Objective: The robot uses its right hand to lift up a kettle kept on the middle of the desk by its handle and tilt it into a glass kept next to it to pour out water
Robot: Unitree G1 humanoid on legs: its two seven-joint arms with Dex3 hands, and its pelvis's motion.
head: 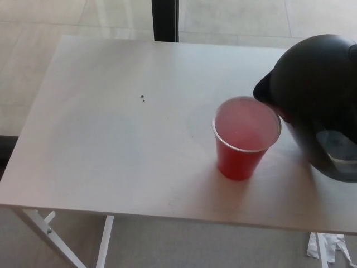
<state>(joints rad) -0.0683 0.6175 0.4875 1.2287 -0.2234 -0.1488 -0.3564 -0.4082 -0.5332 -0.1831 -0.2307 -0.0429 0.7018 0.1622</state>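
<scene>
Landmark: red plastic cup (246, 139), standing upright on the white tabletop (111, 145), toward its near right part. The task calls it a glass; what I see is a red disposable cup with a pale inside. Whether water lies in it I cannot tell.

Item, nearest: folding table legs (56, 234), white, below the front edge, well left of the cup. Crumpled white scrap (329, 248) on the floor, below and right of the cup.

Item: black kettle (321, 106), directly right of the cup, tilted, its spout (266, 92) hanging over the cup's right rim, touching it or just above; I cannot tell which. A pale water window shows low on its side.

Item: my right hand, not in view. The handle lies past the picture's right edge, so I cannot say how my fingers sit on it. My left hand, likewise out of view.

Item: two small dark specks (143, 99), left of the cup and farther back.

Item, farthest: dark post (165, 19) beyond the back edge, left of the cup.

Step in hand, by my judgement: the pour. No stream is visible, so the next move likely calls for more tilt, spout kept inside the rim, cup not nudged.
</scene>
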